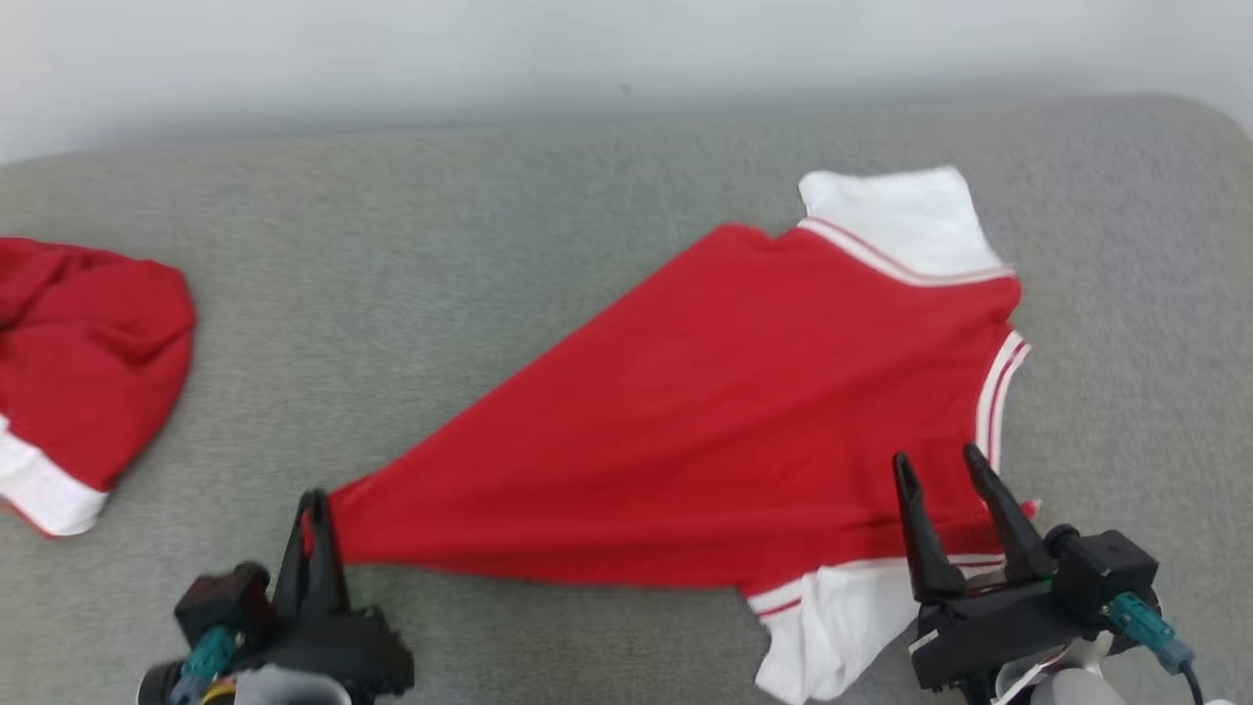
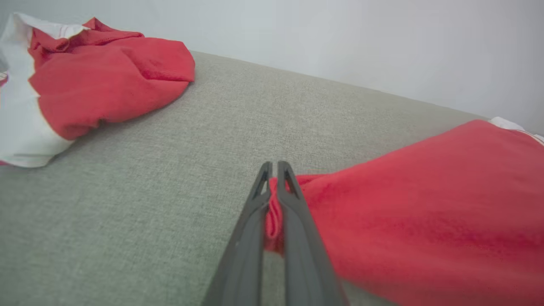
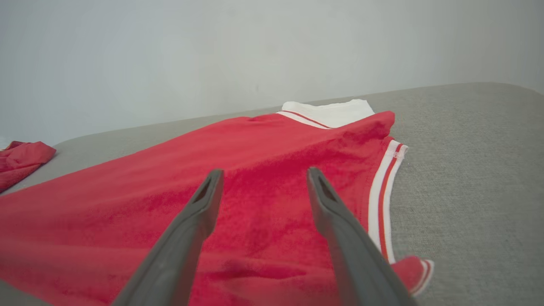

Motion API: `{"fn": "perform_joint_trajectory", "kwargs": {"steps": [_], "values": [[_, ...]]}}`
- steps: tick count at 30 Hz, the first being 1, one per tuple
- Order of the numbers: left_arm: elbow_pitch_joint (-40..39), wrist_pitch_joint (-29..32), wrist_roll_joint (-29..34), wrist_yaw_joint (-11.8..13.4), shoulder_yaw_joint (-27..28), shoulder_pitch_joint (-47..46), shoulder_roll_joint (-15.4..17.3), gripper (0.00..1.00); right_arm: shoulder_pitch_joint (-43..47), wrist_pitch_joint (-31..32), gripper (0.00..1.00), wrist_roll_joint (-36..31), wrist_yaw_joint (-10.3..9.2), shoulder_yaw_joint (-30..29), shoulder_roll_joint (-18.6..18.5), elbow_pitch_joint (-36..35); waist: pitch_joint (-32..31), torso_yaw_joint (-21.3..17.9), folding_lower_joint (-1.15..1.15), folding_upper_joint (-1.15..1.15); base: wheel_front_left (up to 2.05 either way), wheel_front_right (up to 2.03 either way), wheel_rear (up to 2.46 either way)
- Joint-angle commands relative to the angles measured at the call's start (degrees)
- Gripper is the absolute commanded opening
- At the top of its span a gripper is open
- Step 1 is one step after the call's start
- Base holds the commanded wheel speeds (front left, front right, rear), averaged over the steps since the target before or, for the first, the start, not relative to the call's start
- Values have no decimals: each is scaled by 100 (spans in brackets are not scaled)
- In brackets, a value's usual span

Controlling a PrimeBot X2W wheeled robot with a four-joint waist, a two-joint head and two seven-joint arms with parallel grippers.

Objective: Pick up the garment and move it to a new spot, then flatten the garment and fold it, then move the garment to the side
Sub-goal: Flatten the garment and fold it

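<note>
The garment is a red shirt with white sleeves and striped trim, spread across the grey cushion and pulled to a point at its lower left. My left gripper is shut on that red corner; in the left wrist view red cloth is pinched between the two closed fingers of the left gripper. My right gripper stands open over the shirt's near right part, by the striped collar. In the right wrist view the right gripper hovers above the red fabric, holding nothing.
A second red and white garment lies bunched at the far left of the cushion, also seen in the left wrist view as a heap. Bare grey upholstery lies between the two. A pale wall rises behind.
</note>
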Motion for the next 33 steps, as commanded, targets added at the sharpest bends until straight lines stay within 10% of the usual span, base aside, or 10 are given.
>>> {"fn": "perform_joint_trajectory", "kwargs": {"steps": [1,21,23,24,33], "values": [[14,-20,-93,75,78,169,3,0,68,-5,100,-22,-13,22,47,37,-365,299,0,-1,0,0,0],[894,-20,85,278,454,-382,1,0,-112,-6,100,106,-13,130,-49,107,2,-277,0,-1,0,0,0],[987,-20,103,355,582,-477,6,30,-140,-5,100,124,-13,101,-64,111,53,-331,0,-1,0,0,0],[983,-20,81,375,670,-532,9,100,-142,-5,100,124,-13,105,-63,115,71,-356,0,-1,0,0,0],[-293,-20,119,386,1295,-99,-1,100,-52,-5,100,110,-13,-20,40,129,-36,-284,0,-1,0,0,0]]}}
